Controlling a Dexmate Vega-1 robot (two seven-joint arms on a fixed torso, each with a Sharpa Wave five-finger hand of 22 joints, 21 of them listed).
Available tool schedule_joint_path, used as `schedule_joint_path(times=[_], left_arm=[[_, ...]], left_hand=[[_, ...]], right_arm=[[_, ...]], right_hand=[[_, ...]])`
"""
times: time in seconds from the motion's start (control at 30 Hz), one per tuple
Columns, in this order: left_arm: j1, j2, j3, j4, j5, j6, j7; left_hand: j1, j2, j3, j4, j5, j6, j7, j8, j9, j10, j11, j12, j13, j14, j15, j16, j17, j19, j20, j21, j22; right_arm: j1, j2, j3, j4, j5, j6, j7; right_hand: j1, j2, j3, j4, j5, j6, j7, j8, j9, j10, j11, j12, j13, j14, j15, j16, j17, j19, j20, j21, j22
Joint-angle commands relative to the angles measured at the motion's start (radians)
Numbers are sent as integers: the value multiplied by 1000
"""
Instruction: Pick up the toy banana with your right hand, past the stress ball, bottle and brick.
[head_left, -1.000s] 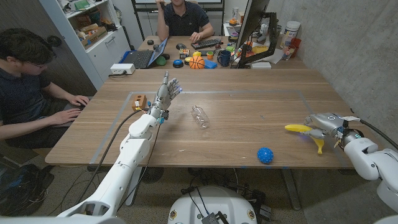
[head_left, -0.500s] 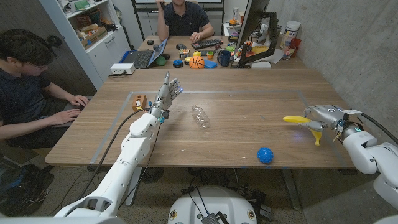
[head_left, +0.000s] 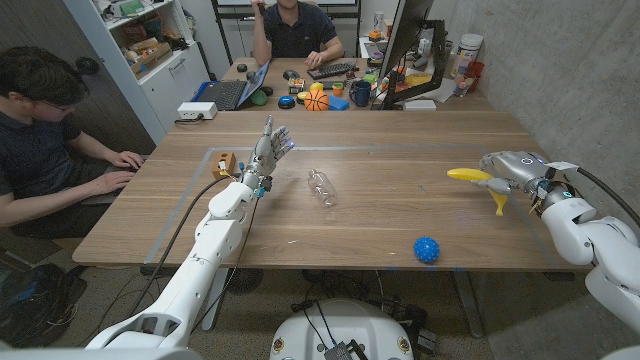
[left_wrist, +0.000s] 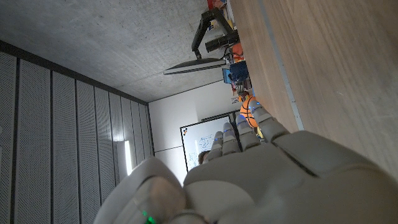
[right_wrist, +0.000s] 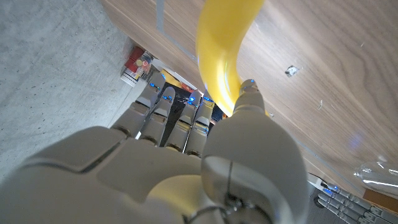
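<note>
My right hand (head_left: 512, 170) is holding the toy banana (head_left: 478, 180), fingers closed around its middle, up above the table (head_left: 380, 215) on my right side. The banana pokes out of my hand both ways: one end points toward the middle of the table, the other hangs down. My left hand (head_left: 272, 143) is far away across the table, fingers apart, holding nothing. The bottle (head_left: 321, 186) and blue stress ball (head_left: 427, 248) lie well apart from the banana. A second ago my hand and banana were lower and nearer me; now they are higher and farther
</note>
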Motion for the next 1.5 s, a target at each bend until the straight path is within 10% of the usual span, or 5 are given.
schedule_joint_path(times=[0.03,1.5], left_arm=[[1,2,-1,4,-3,8,-3],[-129,-28,24,192,0,-40,-67]], left_hand=[[8,0,0,-6,-5,2,2,7,5,4,4,4,5,7,-2,5,3,3,5,3,6],[12,2,2,-7,-7,1,2,6,5,4,3,4,5,7,-2,5,3,2,7,3,6]], right_arm=[[52,-34,-16,-1,16,20,10],[151,-56,53,-86,-62,-7,40]], right_hand=[[41,48,4,1,6,172,-121,6,5,6,-4,7,1,12,-166,-3,5,-1,7,7,1],[43,47,3,6,7,178,-121,8,6,14,-5,6,1,13,-165,-4,5,-8,10,4,1]])
